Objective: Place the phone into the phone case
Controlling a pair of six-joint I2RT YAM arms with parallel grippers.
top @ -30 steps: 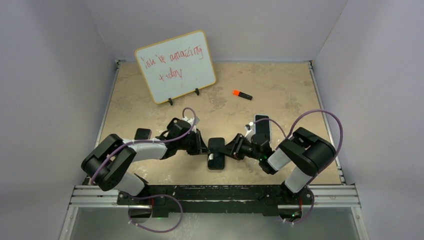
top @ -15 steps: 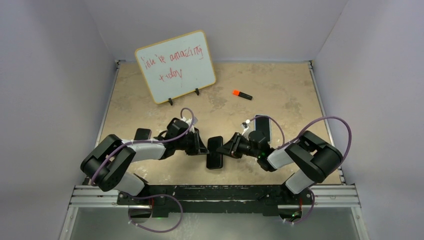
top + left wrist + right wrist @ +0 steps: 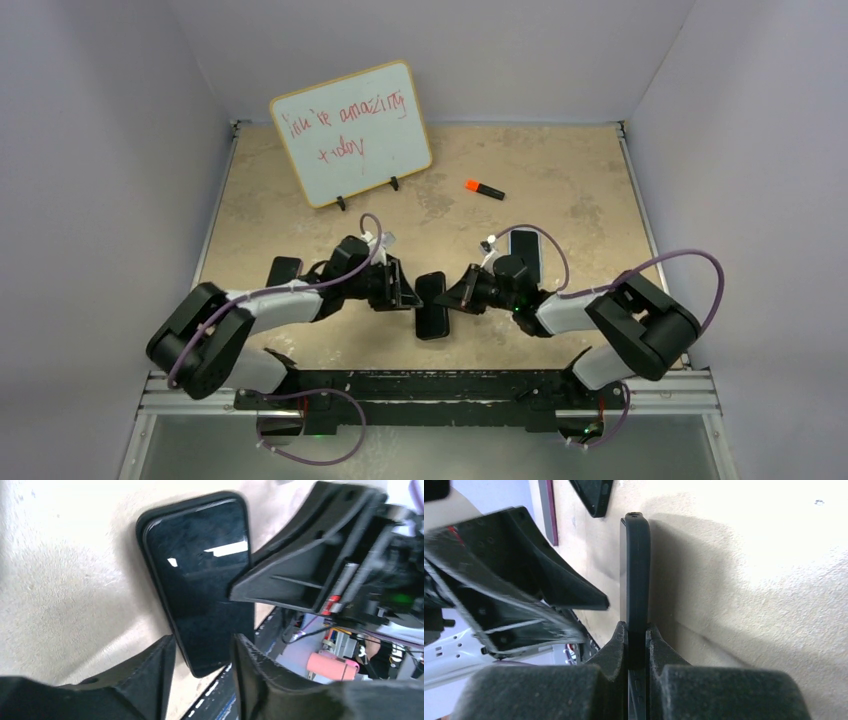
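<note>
The phone [image 3: 200, 580] is found mid-tabletop [image 3: 590, 200], between the two arms. The rim of the case [image 3: 635, 570] is seen round its screen, so it is judged to be seated, or nearly so. The right end effector [image 3: 636, 641] is clamped across the thickness of the cased phone at one edge, presumably so that phone and case are squeezed together there. The left end effector [image 3: 202, 642] is spread apart, its fingers set at the phone's left long edge, probably to steady it; whether contact is made cannot be told. Little room is left between the two end effectors, so a clash is to be guarded against. A dark flat item [image 3: 285, 268] is seen by the left arm and another [image 3: 527, 245] by the right. The whiteboard [image 3: 350, 130] and marker [image 3: 484, 188] are set close together at the back.
</note>
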